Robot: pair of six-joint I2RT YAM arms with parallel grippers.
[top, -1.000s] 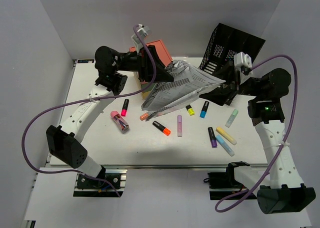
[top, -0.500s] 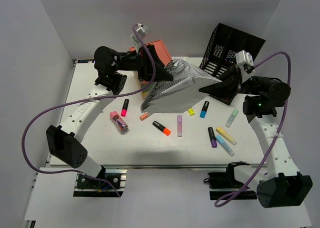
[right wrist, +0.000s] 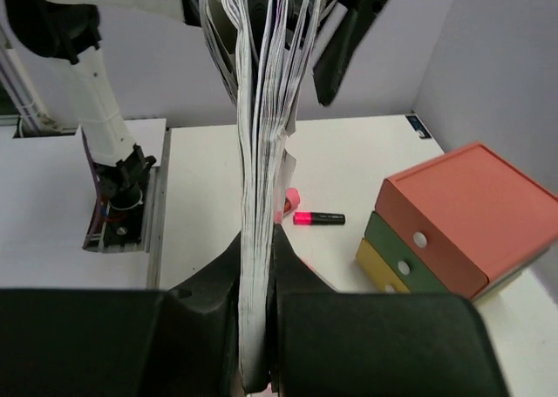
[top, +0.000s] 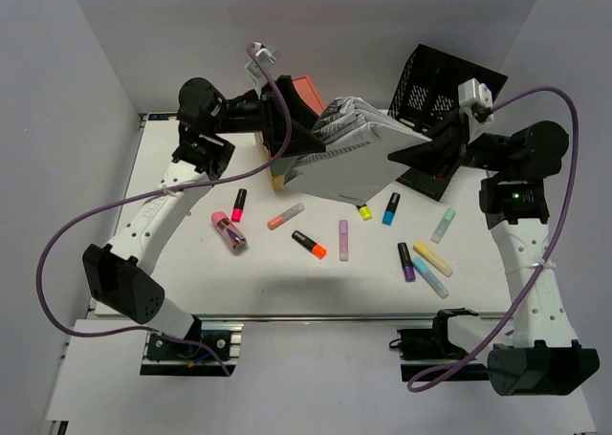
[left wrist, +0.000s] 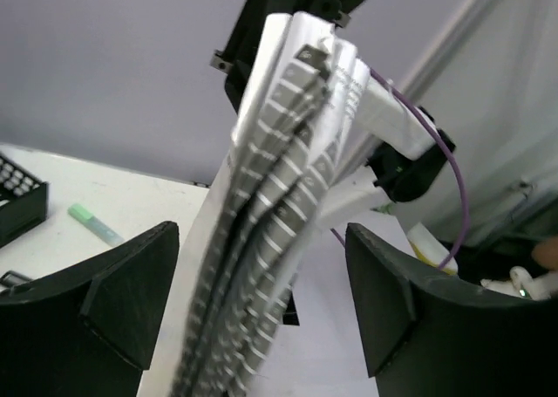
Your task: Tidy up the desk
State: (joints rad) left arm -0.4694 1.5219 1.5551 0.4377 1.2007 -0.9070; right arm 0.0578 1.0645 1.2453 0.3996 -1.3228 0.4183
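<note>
The tabletop [top: 191, 272] fills the middle of the top view, white and flat, with highlighters scattered across it, among them an orange-and-black one [top: 309, 245] near the centre. Above it, in the upper centre of the frame, a thick booklet [top: 354, 158] hangs in the air between the two arms. The right fingers [right wrist: 205, 301] are clamped on its right edge, while the left fingers [left wrist: 131, 292] stand wide on either side of its fanned pages. A red-green-yellow drawer unit [top: 301, 96] sits upper left of the booklet, and a black mesh tray [top: 449, 81] is at upper right.
</note>
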